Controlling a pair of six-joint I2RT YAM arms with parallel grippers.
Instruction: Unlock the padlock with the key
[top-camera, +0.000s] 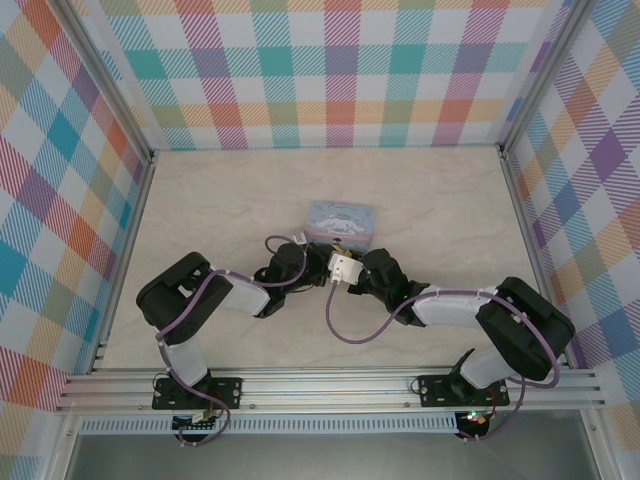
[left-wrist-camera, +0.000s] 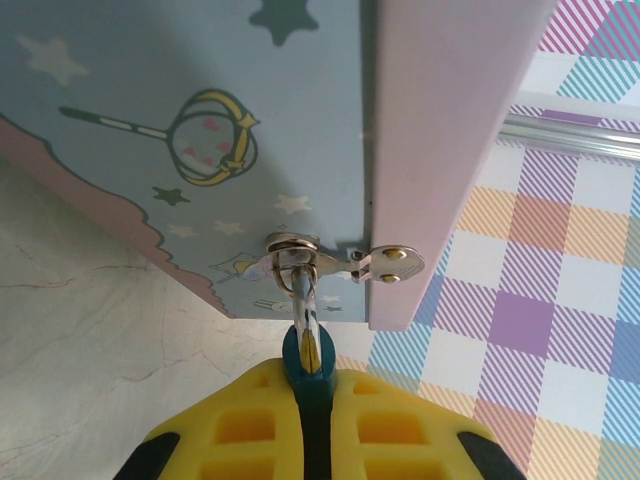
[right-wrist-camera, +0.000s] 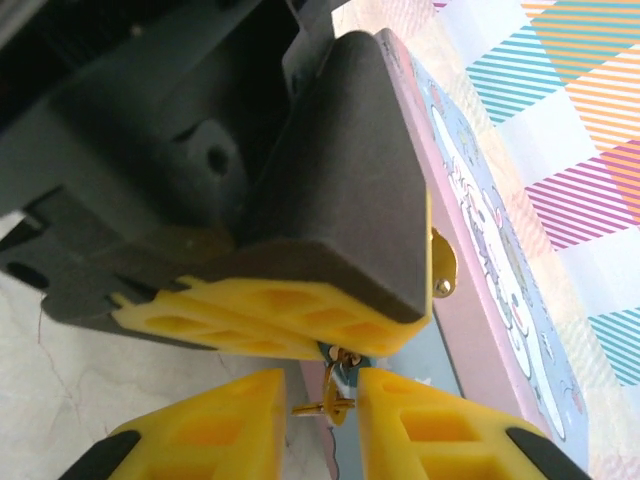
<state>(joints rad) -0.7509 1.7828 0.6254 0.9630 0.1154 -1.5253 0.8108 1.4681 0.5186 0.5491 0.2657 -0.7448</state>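
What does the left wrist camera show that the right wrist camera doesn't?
Left wrist: the padlock pinched in the left gripper, its shackle through a metal clasp. Right wrist: what looks like the key between the fingers of the right gripper, under the left gripper's black body. Both: the blue cartoon tin and the plaid wall.

Left end effector (left-wrist-camera: 305, 395) clamped, right (right-wrist-camera: 322, 405) narrowly parted

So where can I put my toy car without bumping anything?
Bare table lies behind the tin, up to the back wall. Wide bare patches sit either side of it, by the left wall and the right wall. It is crowded in front of the tin, where the left gripper and right gripper meet at the padlock.
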